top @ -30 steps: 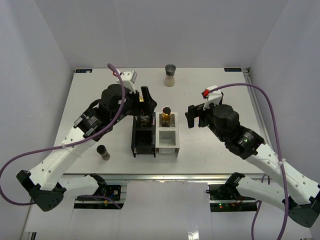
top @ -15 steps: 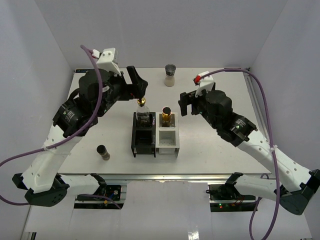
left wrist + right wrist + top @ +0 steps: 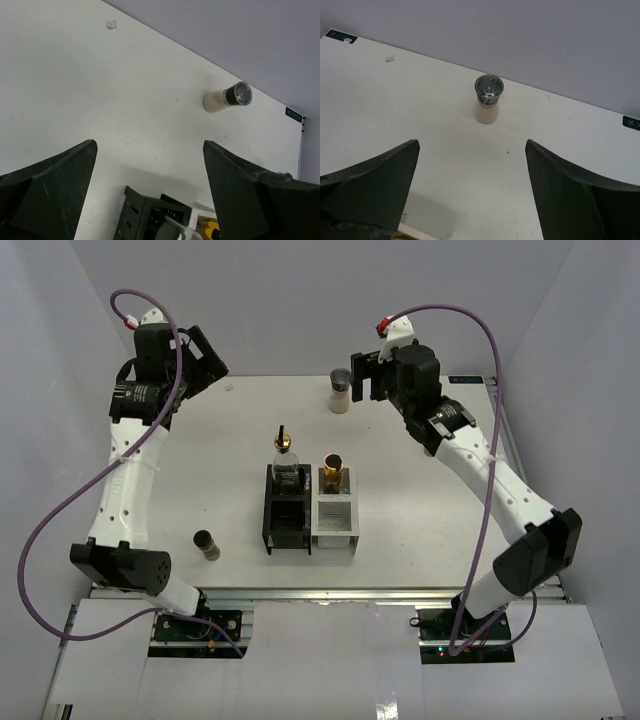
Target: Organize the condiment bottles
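Note:
A clear glass bottle with a gold pourer spout (image 3: 285,460) stands in the back cell of the black rack half (image 3: 270,530). A gold-necked bottle (image 3: 332,469) stands in the back cell of the white half (image 3: 352,525). A grey-lidded shaker with beige contents (image 3: 340,391) stands at the table's back; it also shows in the left wrist view (image 3: 227,97) and the right wrist view (image 3: 488,99). One dark brown jar (image 3: 206,543) stands on the table front left. My left gripper (image 3: 203,352) is open and empty, raised at the back left. My right gripper (image 3: 363,374) is open and empty, raised just right of the shaker.
The black rack's top edge (image 3: 150,215) and a bit of gold (image 3: 212,231) show at the bottom of the left wrist view. White walls close in the table at the back and both sides. Purple cables loop from both arms.
Both arms have lifted and swung back from the rack. The left gripper went from the pourer bottle to the back left, the right from beside the rack to near the shaker.

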Motion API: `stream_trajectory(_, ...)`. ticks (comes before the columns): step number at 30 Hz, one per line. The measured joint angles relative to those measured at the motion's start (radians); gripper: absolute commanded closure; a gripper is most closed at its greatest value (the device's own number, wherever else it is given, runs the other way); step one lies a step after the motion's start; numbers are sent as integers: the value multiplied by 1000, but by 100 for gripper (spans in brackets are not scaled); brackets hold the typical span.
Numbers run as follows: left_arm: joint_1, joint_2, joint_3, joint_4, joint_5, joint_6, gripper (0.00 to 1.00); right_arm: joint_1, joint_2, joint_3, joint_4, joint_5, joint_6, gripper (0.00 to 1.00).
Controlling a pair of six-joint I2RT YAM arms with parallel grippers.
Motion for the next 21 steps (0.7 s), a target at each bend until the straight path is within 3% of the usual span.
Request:
stream_trajectory(3, 64, -7, -157, 49, 67, -12, 2, -56, 106, 62, 16, -51, -3, 8)
stream_trajectory(10, 76, -103, -476, 178, 118, -23, 2, -128, 369, 217, 53, -144, -42, 10)
stream_trajectory(21, 95, -259, -780, 358, 148, -25, 2, -184, 682, 394, 180, -276, -123, 10)
